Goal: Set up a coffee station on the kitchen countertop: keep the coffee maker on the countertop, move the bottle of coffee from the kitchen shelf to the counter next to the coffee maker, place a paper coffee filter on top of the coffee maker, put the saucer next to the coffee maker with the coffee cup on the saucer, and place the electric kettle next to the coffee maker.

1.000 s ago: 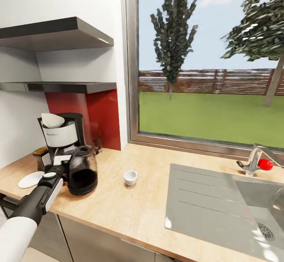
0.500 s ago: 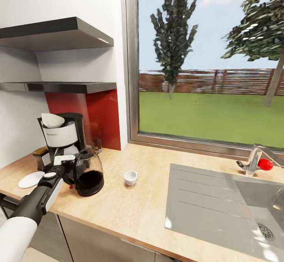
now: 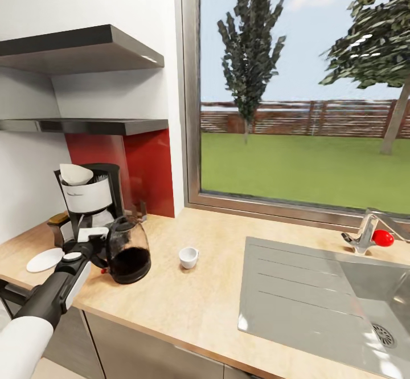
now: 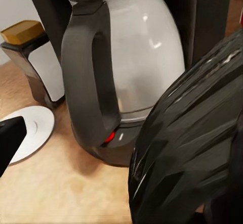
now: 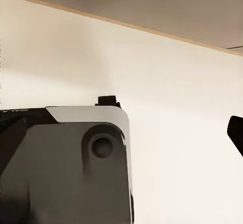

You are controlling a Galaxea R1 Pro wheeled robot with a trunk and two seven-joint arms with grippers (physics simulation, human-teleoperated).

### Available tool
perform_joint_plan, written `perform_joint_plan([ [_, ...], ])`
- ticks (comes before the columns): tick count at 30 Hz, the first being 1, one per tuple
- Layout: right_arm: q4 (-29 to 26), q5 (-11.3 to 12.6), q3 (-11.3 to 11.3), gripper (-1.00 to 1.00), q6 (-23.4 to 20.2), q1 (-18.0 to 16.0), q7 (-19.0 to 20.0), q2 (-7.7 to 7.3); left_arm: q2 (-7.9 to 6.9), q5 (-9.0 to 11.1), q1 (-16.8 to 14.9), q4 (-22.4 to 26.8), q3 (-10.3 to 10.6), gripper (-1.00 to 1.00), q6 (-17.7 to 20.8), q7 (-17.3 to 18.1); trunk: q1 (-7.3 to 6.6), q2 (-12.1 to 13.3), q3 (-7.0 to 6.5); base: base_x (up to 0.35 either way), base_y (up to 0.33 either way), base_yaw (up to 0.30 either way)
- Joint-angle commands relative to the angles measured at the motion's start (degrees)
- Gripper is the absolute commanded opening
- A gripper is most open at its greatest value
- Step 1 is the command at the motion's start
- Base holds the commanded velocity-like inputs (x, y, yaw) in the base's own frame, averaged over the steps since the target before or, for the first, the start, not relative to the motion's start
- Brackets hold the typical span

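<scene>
The black-and-white coffee maker [image 3: 91,199] stands at the counter's left end with a white paper filter [image 3: 75,174] on top. Its carafe and handle [image 4: 101,77] show close up in the left wrist view. The dark electric kettle [image 3: 128,249] stands upright just right of the coffee maker and looms as a black mass [image 4: 192,148]. My left gripper [image 3: 94,243] is open at the kettle's handle side, one finger [image 4: 10,139] showing. The white saucer [image 3: 44,259] lies left of the maker, the coffee cup [image 3: 188,257] apart on the counter. A brown-lidded bottle of coffee [image 4: 25,57] stands behind the saucer. My right gripper's fingertip [image 5: 236,132] shows over a pale surface.
A steel sink [image 3: 341,293] with a red-knobbed tap [image 3: 373,235] takes the counter's right half. Two dark shelves [image 3: 85,123] hang above the coffee maker beside a large window. The counter's front edge [image 3: 171,342] runs close to my body.
The kettle has shifted slightly right and settled upright on the counter. My left arm has drawn back a little from it.
</scene>
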State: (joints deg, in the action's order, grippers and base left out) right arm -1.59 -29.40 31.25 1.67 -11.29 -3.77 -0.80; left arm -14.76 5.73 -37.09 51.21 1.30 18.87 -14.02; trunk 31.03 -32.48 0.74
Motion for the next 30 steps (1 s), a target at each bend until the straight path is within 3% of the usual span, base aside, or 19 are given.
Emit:
perform_joint_plan([
  [1, 0.1, -0.6, 0.5, 1.00, 0.2, -0.1, -0.2, 0.00, -0.02, 1.0, 0.0, 0.0, 0.2, 1.00, 0.2, -0.3, 0.03, -0.1, 0.08, -0.005, 0.000, 0.000],
  [30, 0.1, -0.6, 0.5, 1.00, 0.2, -0.1, -0.2, 0.10, 0.30, 1.0, 1.0, -0.9, 0.2, 1.00, -1.1, -0.3, 0.03, -0.1, 0.08, -0.083, -0.039, 0.000],
])
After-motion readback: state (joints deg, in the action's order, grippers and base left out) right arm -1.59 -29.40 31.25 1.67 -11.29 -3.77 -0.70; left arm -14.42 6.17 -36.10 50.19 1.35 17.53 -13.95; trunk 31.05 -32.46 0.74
